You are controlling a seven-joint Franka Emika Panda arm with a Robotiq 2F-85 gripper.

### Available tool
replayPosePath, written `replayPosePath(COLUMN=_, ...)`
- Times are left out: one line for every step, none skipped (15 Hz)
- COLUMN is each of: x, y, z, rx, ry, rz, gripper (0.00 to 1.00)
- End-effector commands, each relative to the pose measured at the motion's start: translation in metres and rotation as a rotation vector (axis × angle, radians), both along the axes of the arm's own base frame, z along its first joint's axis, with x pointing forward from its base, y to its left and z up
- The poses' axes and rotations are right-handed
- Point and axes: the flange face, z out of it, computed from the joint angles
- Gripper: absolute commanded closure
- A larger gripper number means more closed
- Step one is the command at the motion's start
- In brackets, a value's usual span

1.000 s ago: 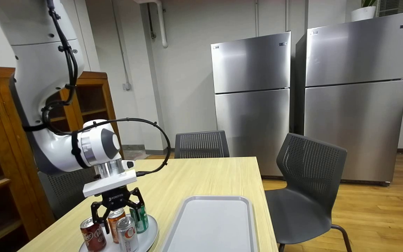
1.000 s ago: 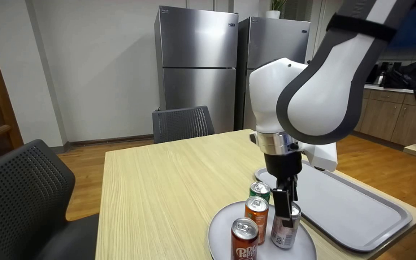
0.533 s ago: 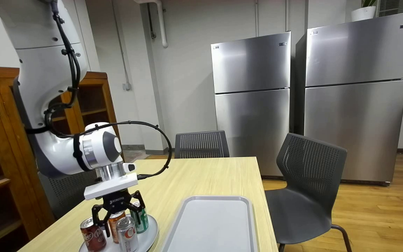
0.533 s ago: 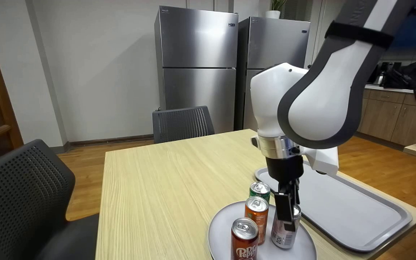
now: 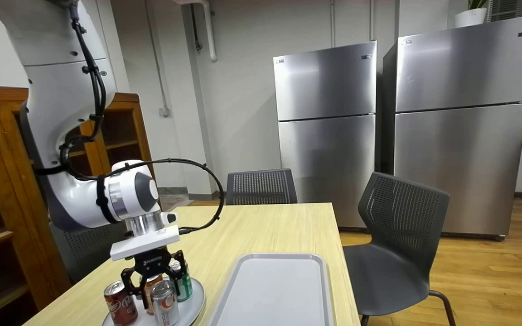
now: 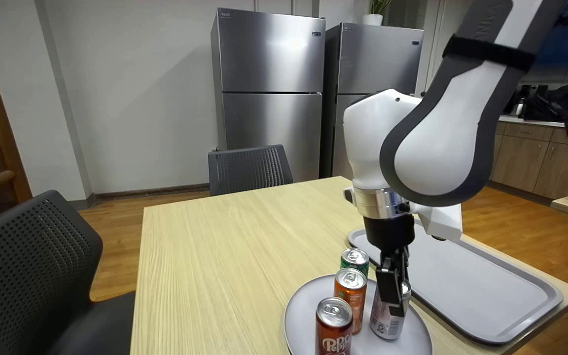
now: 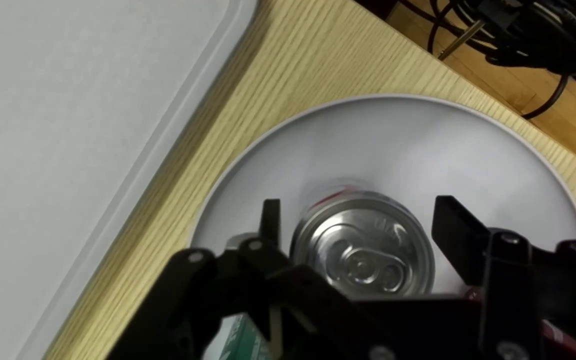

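Gripper (image 7: 358, 217) spread around silver can (image 7: 368, 240), no grip seen

Wrist view: fingers (image 7: 453, 232) parted, one each side of the silver can's lid. A sliver of round plate (image 7: 418, 145) shows on one side; contact on the other can't be told. Probably set that way so the can's width fits between them. Part of a green can (image 7: 243, 342) pokes out beside the gripper.

In an exterior view: arm (image 5: 66, 90) hangs over the plate, fingers pointing down. Likely because the cans stand close together and a sideways approach could bump neighbours. Dr Pepper can (image 5: 120, 304) is just outside one finger. Tray (image 5: 272, 294) lies beside the plate on the desk (image 5: 288, 222).

In an exterior view: Dr Pepper can, orange can (image 6: 350, 298) and green can make a loose row. Silver can stands on the plate off that row, on the tray side, which presumably leaves finger room. Nearer finger covers part of the silver can's body, so its tip looks lower than the lid; depth hard to judge. All four cans upright on their bases, so they should stand unaided; plate seems to group them.
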Motion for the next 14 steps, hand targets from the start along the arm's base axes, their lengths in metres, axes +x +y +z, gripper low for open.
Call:
replayPosePath(x=0.005, y=0.0, z=0.002, rx=-0.007, ry=-0.026, rz=-0.016, gripper=0.51)
replayPosePath(x=0.005, y=-0.001, z=0.002, rx=-0.007, ry=-0.027, rz=-0.018, gripper=0.59)
replayPosePath(x=0.005, y=-0.001, z=0.002, rx=-0.007, ry=-0.027, rz=-0.018, gripper=0.62)
replayPosePath(x=0.005, y=-0.001, z=0.002, rx=-0.007, ry=-0.027, rz=-0.019, gripper=0.62)
replayPosePath(x=0.005, y=-0.001, z=0.002, rx=-0.006, ry=-0.027, rz=-0.019, gripper=0.62)
replayPosePath(x=0.005, y=-0.001, z=0.002, rx=-0.004, ry=-0.026, rz=-0.022, gripper=0.62)
replayPosePath(x=0.004, y=0.0, z=0.004, rx=0.006, ry=-0.024, rz=-0.025, gripper=0.62)
replayPosePath(x=0.004, y=0.0, z=0.007, rx=0.013, ry=-0.025, rz=-0.027, gripper=0.62)
replayPosePath(x=0.005, y=0.0, z=0.01, rx=0.02, ry=-0.027, rz=-0.032, gripper=0.62)
replayPosePath(x=0.005, y=0.0, z=0.014, rx=0.027, ry=-0.029, rz=-0.041, gripper=0.62)
replayPosePath(x=0.006, y=0.0, z=0.016, rx=0.034, ry=-0.033, rz=-0.05, gripper=0.62)
replayPosePath(x=0.007, y=0.0, z=0.019, rx=0.043, ry=-0.036, rz=-0.072, gripper=0.62)
replayPosePath(x=0.008, y=-0.001, z=0.022, rx=0.056, ry=-0.036, rz=-0.089, gripper=0.62)
replayPosePath(x=0.009, y=-0.001, z=0.025, rx=0.064, ry=-0.039, rz=-0.104, gripper=0.62)
